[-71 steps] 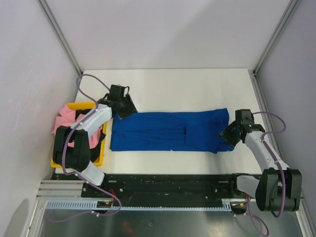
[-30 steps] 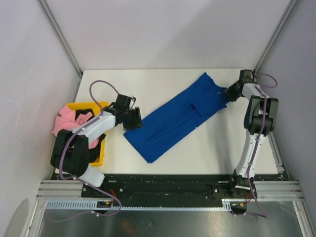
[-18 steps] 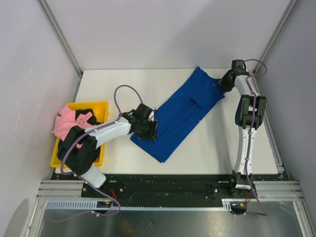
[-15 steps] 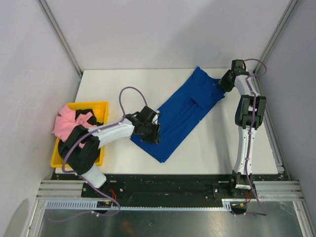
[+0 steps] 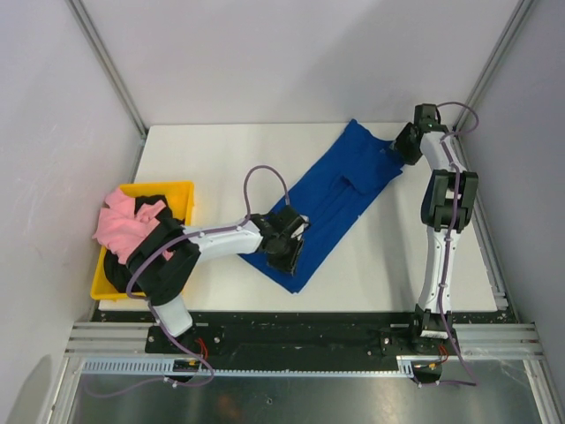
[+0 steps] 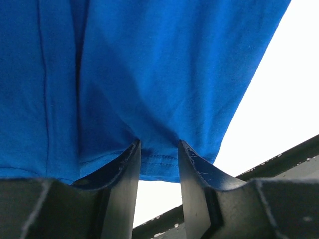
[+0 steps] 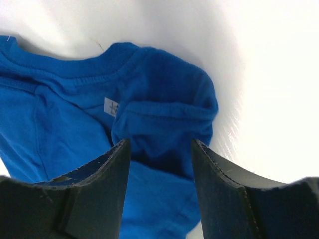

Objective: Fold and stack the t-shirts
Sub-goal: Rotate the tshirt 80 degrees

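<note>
On the bench (image 5: 221, 159), slantwise, a blue shirt (image 5: 331, 208), folded long and narrow: hem end near the front edge, collar end toward the far right corner. Left gripper (image 5: 287, 252) (image 6: 158, 149) at the hem, part open, astride the stitched edge with cloth in the gap but not pinched. Right gripper (image 5: 406, 148) (image 7: 160, 149) over the collar end, part open, released, a rumpled fold beside the collar between its fingers. Pink shirt (image 5: 119, 221) and black shirt (image 5: 157, 201) heaped in the bin (image 5: 181, 190) at the left.

Likely trouble from here:

- Closing on the top layer only, then lifting and peeling the long fold apart. Cause: more than one layer at the hem, judging by the fold lines.
- Pinching too close to the very edge and losing the hem mid-carry.
- With nothing clamped at the collar, dragging the whole shirt across the bench instead of folding it over.
- Snagging that rumpled fold on the right fingers and pulling the collar end askew.
- Hem corner close to the front edge: beware nudging it off the bench.
</note>
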